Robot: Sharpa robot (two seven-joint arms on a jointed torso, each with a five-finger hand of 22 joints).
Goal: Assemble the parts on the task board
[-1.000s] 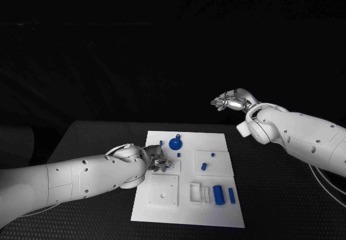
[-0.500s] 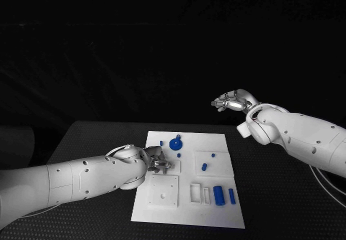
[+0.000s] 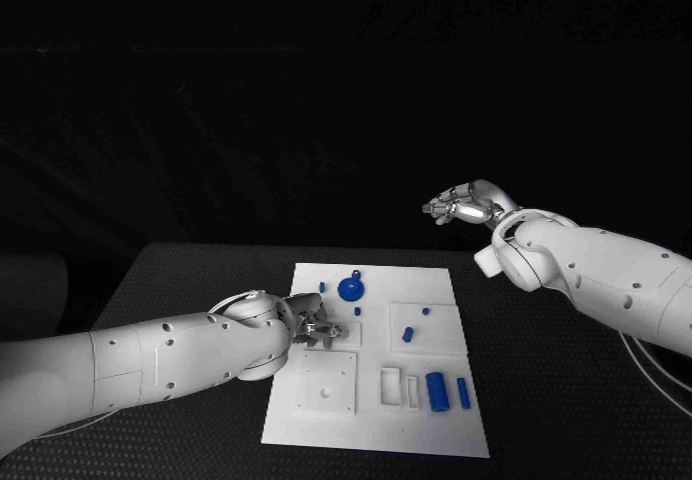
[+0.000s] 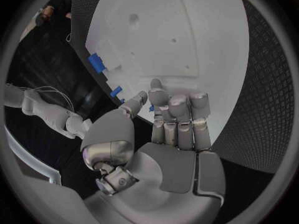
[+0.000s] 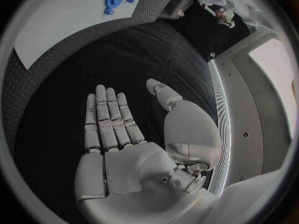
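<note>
Left robot hand just above the board, right one up in the air.

The left robot hand (image 3: 319, 330) hovers just above the white task board (image 3: 433, 420), fingers together, grip unclear; blue parts (image 3: 437, 389) lie beside it. The right robot hand (image 3: 464, 204) hovers flat-open, holding nothing, beyond the far edge of the black textured tabletop (image 3: 562, 400); dark room behind.

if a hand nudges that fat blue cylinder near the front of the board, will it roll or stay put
The fat blue cylinder looks round and lies on its side on the task board, so it would probably roll sideways. It seems small, rigid and likely light. Its smooth surface may be slippery between fingers.
</note>
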